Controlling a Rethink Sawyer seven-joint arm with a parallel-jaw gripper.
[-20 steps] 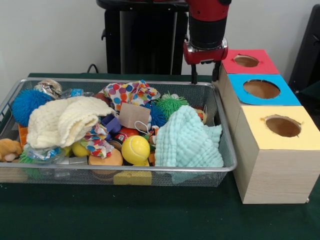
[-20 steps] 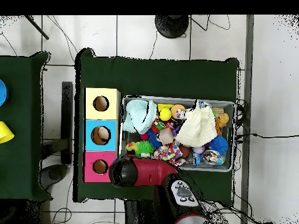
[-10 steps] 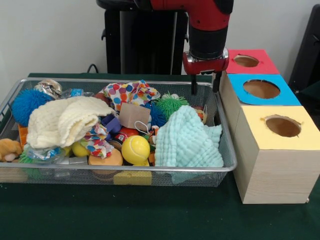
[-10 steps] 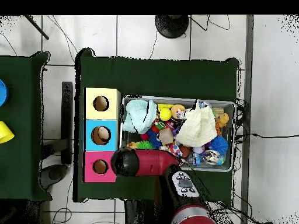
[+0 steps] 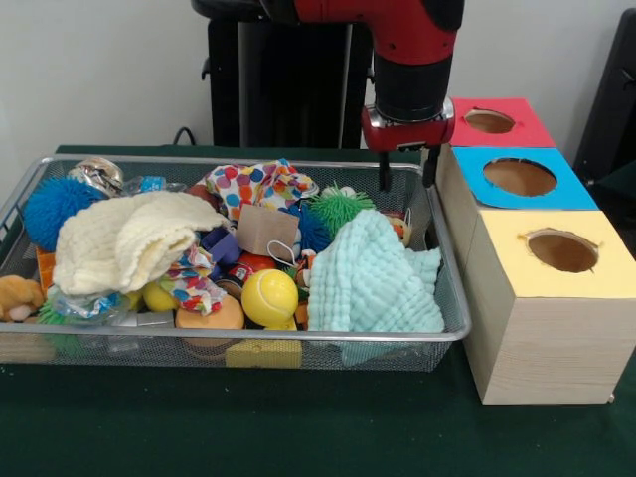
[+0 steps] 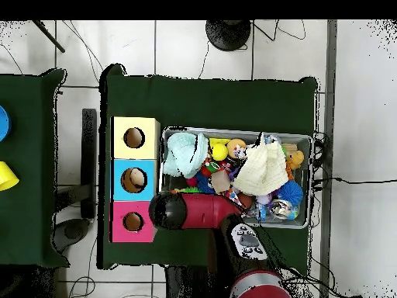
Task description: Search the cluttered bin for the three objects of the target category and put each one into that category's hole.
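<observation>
My gripper hangs open and empty over the wire bin's far right corner, beside the blue box. Its two dark fingers point down to the right of the green spiky ball and behind the pale green cloth. In the overhead view the red arm covers the gripper and the bin's corner. The bin holds a yellow tennis ball, a cream cloth, a polka-dot cloth and a blue spiky ball. The red box, blue box and yellow box each have a round hole.
The three boxes stand in a row tight against the bin's right side. A tan object shows inside the blue box's hole. A black stand rises behind the bin. Dark green cloth covers the table.
The gripper has come down and moved over the bin's corner, away from the red box; most of this happened in the first half second. The bin's contents have not moved.
</observation>
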